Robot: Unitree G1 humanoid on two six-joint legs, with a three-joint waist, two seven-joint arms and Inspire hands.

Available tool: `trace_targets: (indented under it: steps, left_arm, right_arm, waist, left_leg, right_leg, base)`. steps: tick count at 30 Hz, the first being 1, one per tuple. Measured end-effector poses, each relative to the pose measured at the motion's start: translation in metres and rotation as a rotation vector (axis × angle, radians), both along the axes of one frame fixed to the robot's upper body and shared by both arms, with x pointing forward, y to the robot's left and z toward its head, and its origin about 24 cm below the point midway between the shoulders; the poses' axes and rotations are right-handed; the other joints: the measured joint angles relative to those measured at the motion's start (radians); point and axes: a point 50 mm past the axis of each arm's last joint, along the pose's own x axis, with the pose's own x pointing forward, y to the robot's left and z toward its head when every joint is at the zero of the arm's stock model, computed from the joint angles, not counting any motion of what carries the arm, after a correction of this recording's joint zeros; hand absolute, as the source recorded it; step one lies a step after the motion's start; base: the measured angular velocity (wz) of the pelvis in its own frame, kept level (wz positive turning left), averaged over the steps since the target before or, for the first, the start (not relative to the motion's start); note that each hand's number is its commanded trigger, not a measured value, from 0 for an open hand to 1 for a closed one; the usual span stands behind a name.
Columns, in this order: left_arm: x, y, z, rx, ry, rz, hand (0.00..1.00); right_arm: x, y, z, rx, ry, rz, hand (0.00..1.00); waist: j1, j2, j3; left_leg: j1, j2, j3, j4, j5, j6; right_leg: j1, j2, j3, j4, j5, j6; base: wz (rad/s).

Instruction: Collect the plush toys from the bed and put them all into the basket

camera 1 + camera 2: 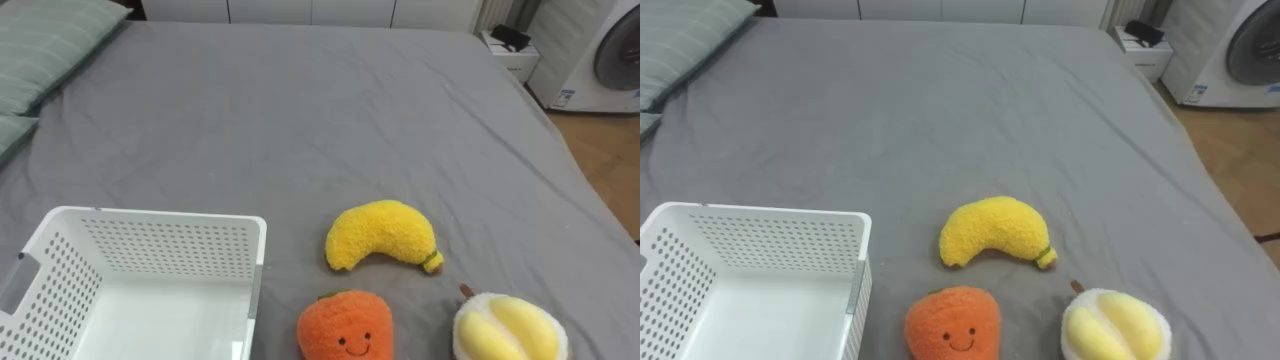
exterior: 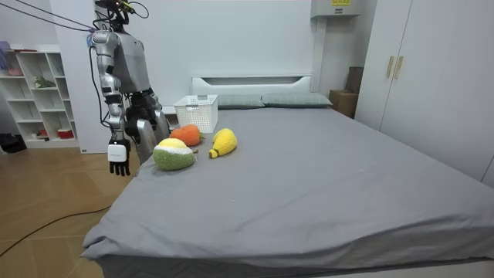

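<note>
While the right hand (image 2: 118,154) hangs at the robot's side by the edge of the bed (image 1: 300,100), its fingers (image 2: 120,168) point at the floor, straight and loose, with nothing in them. All three toys lie on the grey cover, higher than those fingers and off to the bed side of them, well apart from the hand. Closest to the fingers is the pale durian toy (image 1: 510,328). Beyond it comes the orange toy (image 1: 345,325) with a stitched smile, and the yellow banana toy (image 1: 383,235) sits a little further in over the bed. Furthest from the fingers along the edge stands the white basket (image 1: 160,225), just beside the orange toy.

These look like fluffy stuffed plush: light, soft, likely to squash rather than slip, with nothing to break. A shallow pinch may only gather pile, so a full wrap round the body seems safer. The banana is probably best taken across its thick middle, and the two rounder toys from above round their widest part. Being light, each may roll or slide on the sheet if nudged before the fingers close.
</note>
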Motion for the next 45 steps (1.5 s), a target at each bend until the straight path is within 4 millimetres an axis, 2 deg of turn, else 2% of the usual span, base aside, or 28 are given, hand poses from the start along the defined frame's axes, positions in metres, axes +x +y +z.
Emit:
trace_targets:
  steps: [14, 23, 27, 33, 36, 38, 41, 45]
  left_arm:
    - [0.0, 0.001, 0.0, 0.02, -0.007, 0.008, 0.0]
    - [-0.002, 0.002, 0.001, 0.014, -0.007, 0.028, 0.0]
    - [-0.002, 0.005, 0.001, 0.023, -0.01, 0.053, 0.0]
    - [-0.009, 0.018, 0.006, 0.069, -0.027, 0.115, 0.0]
    - [-0.012, 0.026, 0.008, 0.093, -0.038, 0.164, 0.0]
    - [-0.012, 0.03, 0.01, 0.109, -0.052, 0.172, 0.0]
    - [-0.012, 0.036, 0.012, 0.136, -0.06, 0.172, 0.0]
    - [-0.012, 0.044, 0.015, 0.16, -0.079, 0.161, 0.0]
  right_arm:
    - [0.001, -0.001, 0.0, -0.015, -0.01, -0.024, 0.0]
    - [-0.007, -0.004, 0.001, -0.067, -0.002, -0.083, 0.0]
    - [-0.009, -0.009, 0.002, -0.139, -0.019, -0.235, 0.0]
    - [-0.014, -0.015, 0.004, -0.213, -0.06, -0.488, 0.0]
    - [-0.016, -0.025, 0.007, -0.266, -0.091, -0.655, 0.0]
    - [-0.013, -0.035, 0.01, -0.32, -0.126, -0.714, 0.0]
    - [0.006, -0.056, 0.016, -0.417, -0.226, -0.72, 0.0]
    - [0.045, -0.082, 0.03, -0.53, -0.426, -0.708, 0.0]
  waist:
    - [-0.002, 0.004, -0.0012]
    - [-0.002, 0.004, -0.0012]
    - [-0.005, 0.004, -0.0014]
    - [-0.031, -0.013, -0.0007]
    - [-0.038, -0.022, -0.0005]
    - [-0.042, -0.027, 0.0001]
    - [-0.05, -0.031, -0.0006]
    - [-0.05, -0.038, -0.003]
  left_leg:
    - [0.006, 0.0, 0.001, 0.001, 0.0, 0.0]
    - [0.005, 0.0, 0.001, 0.0, 0.0, 0.0]
    - [0.006, 0.0, 0.002, 0.0, 0.0, 0.0]
    - [0.008, -0.001, 0.0, 0.001, 0.0, 0.0]
    - [0.006, -0.002, 0.001, 0.0, 0.0, 0.0]
    - [0.002, -0.002, 0.003, 0.0, 0.0, 0.0]
    - [-0.003, -0.001, 0.011, 0.0, 0.0, 0.0]
    - [0.003, 0.001, 0.028, -0.003, 0.0, -0.001]
  right_leg:
    - [0.0, -0.001, 0.0, 0.013, -0.001, 0.0]
    - [-0.001, -0.002, -0.001, 0.012, -0.004, -0.002]
    - [0.0, -0.002, -0.001, 0.012, -0.005, -0.002]
    - [0.002, -0.002, 0.007, 0.011, -0.015, -0.002]
    - [-0.003, -0.002, 0.01, 0.012, -0.019, -0.002]
    - [-0.008, -0.002, 0.011, 0.013, -0.019, -0.002]
    - [-0.018, -0.001, 0.013, 0.015, -0.017, -0.002]
    - [-0.023, 0.002, 0.025, 0.016, -0.016, -0.002]
  base:
    - [0.0]
    - [0.0]
    - [0.0]
    - [0.0]
    - [0.0]
    - [-0.04]
    - [-0.09]
    - [-0.11]
